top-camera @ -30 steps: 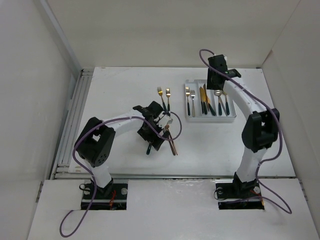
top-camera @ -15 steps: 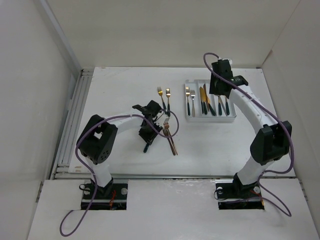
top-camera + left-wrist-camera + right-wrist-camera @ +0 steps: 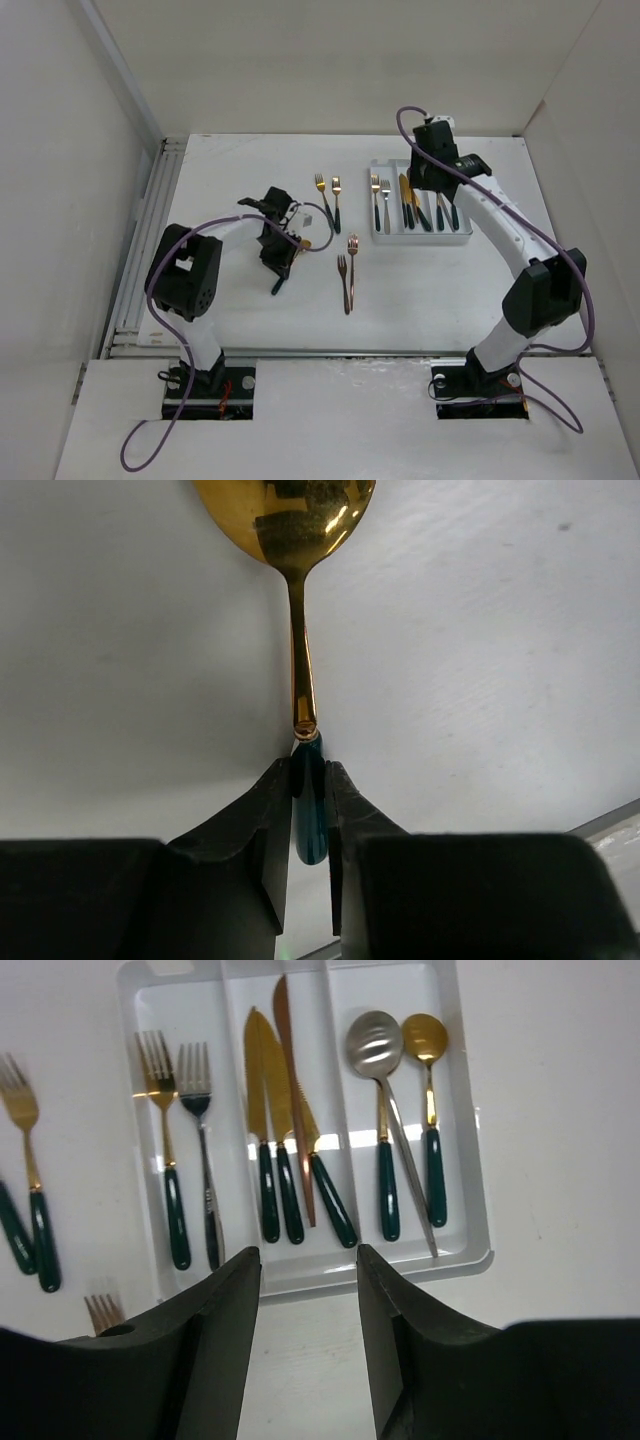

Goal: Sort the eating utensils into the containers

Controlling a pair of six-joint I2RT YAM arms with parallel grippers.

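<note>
My left gripper is shut on the dark green handle of a gold spoon, whose bowl points away from the wrist camera. From above, the left gripper holds this spoon left of the table's middle. My right gripper stands open with nothing between its fingers, above the near edge of the white tray. The tray holds forks on the left, knives in the middle, and a silver spoon and gold spoons on the right.
Two gold forks with green handles lie left of the tray. Two copper forks lie nearer the table's middle. A metal rail runs along the table's left edge. White walls enclose the back and sides.
My left gripper has shut on the spoon's handle and carried it left, away from the two copper forks. My right gripper shifted slightly over the tray and stays open.
</note>
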